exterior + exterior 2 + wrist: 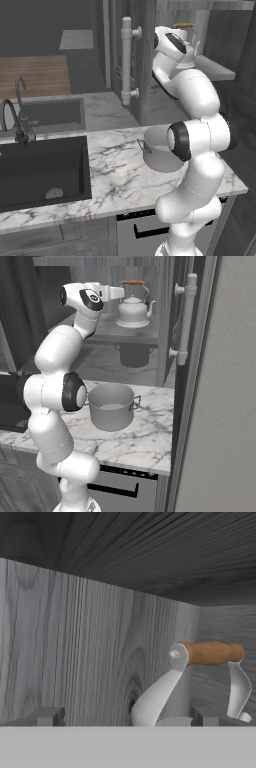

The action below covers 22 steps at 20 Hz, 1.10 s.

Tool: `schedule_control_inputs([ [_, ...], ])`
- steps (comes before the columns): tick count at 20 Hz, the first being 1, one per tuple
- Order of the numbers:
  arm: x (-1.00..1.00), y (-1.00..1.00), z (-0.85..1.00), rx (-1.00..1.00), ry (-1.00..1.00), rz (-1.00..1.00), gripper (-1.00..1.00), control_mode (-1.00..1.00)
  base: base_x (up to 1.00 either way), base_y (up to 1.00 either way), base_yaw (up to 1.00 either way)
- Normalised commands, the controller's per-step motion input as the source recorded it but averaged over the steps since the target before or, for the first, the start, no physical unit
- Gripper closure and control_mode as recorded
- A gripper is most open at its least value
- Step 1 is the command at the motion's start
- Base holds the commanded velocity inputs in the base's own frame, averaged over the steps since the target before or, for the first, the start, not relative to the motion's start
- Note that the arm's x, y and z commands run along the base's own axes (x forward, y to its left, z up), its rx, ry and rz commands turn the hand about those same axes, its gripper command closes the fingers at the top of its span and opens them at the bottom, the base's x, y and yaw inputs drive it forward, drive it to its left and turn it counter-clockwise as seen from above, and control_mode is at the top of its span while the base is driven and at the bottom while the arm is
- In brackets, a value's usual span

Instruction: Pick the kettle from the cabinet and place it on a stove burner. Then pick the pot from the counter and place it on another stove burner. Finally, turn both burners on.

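Right base view showing one kettle [133, 310], one pot [111, 406], one cabinet [196, 381] with one white bar handle [184, 318], and one counter [145, 438]. Kettle sitting upright on a shelf inside the open cabinet, spout pointing right, brown grip at the top of its arched handle. Pot standing on the marble below, near the counter's front half, well apart from the kettle. One sink [42, 170] lying to the left in the left base view, with what looks like two faucets [12, 120] behind it, though reflections are making that count unsure.

Gripper [120, 292] reaching toward the kettle from the left at handle height, just beside it. Hand view showing two fingertips [46, 716] spread wide, holding nothing, touching nothing. Wooden grip of the kettle handle [212, 653] lying ahead and to the right, above the right fingertip, not between the two.
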Motion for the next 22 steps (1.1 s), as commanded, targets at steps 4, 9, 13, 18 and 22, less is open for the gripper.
schedule_control_inputs([
  [4, 0.01, 0.00, 0.00, 0.00, 0.00, 0.00, 1.00, -1.00, 0.00, 0.00, 0.00],
  [9, 0.00, 0.00, 0.00, 0.00, 0.00, 0.00, 1.00, -1.00, 0.00, 0.00, 0.00],
  [13, 0.00, 0.00, 0.00, 0.00, 0.00, 0.00, 1.00, -1.00, 0.00, 0.00, 0.00],
  [18, 0.00, 0.00, 0.00, 0.00, 0.00, 0.00, 1.00, -1.00, 0.00, 0.00, 0.00],
  [22, 0.00, 0.00, 0.00, 0.00, 0.00, 0.00, 1.00, -1.00, 0.00, 0.00, 0.00],
])
